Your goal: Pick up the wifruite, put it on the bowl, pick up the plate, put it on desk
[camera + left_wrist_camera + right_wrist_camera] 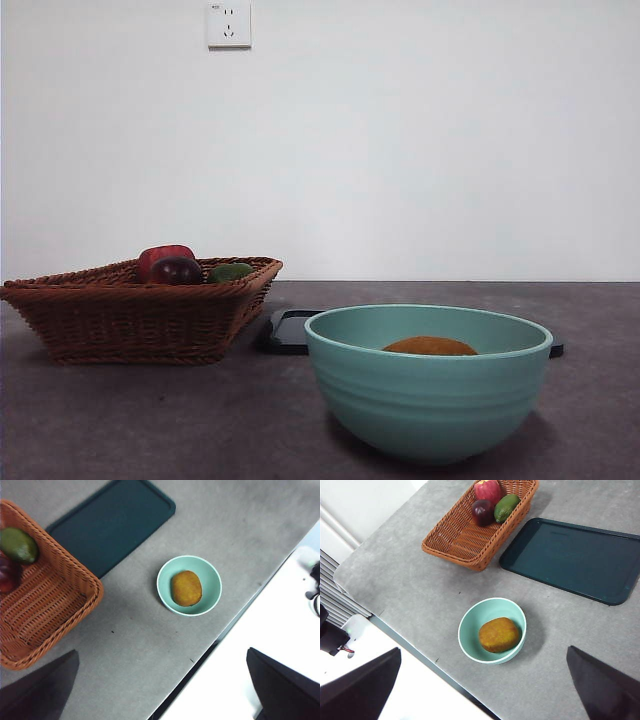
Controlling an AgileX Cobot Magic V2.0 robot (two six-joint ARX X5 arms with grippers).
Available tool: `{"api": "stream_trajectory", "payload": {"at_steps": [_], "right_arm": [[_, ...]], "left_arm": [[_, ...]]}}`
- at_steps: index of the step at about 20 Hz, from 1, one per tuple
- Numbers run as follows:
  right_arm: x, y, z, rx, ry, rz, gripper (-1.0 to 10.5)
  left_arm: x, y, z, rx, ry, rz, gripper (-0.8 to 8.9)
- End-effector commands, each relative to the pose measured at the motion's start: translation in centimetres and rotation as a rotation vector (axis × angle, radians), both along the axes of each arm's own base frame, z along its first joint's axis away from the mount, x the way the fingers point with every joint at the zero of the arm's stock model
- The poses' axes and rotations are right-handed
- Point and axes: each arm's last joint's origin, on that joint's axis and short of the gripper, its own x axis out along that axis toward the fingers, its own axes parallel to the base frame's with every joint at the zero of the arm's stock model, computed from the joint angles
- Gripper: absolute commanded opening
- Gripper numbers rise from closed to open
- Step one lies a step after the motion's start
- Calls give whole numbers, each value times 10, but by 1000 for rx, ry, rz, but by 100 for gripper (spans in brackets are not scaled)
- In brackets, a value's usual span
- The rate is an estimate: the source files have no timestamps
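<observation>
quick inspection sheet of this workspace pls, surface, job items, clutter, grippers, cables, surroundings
surface: grey mottled desk, flat, no spills seen
job's things: wifruite lies inside the mint-green bowl; dark teal plate, flat and rectangular, lies on the desk beyond the bowl, nothing on it
clutter: wicker basket beside the plate, holding a red fruit, a dark purple fruit and a green fruit
grippers: left gripper and right gripper both open, high above the desk, holding nothing
cables: nothing clearly seen
surroundings: white wall with a socket; white floor past the desk edge
</observation>
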Motion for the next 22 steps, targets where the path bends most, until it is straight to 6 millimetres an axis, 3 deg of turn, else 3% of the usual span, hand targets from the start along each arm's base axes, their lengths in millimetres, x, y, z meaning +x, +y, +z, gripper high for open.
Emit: {"api": "stream_trajectory", "payload": {"at_steps": [1, 6, 10, 14, 22], "right_arm": [[-2, 0, 5, 6, -23, 7, 601], [-1, 0, 6, 7, -32, 7, 601], [-1, 0, 6, 6, -34, 8, 601], [-1, 0, 6, 6, -32, 7, 601], [6, 2, 13, 119, -9, -59, 599]], "left_arm": [[-13, 20, -5, -74, -23, 11, 618], [-41, 69, -32, -218, -81, 26, 618], [-55, 94, -54, -265, -107, 25, 618], [-62, 105, -70, -281, -116, 24, 618], [-63, 107, -69, -293, -123, 23, 618]]}}
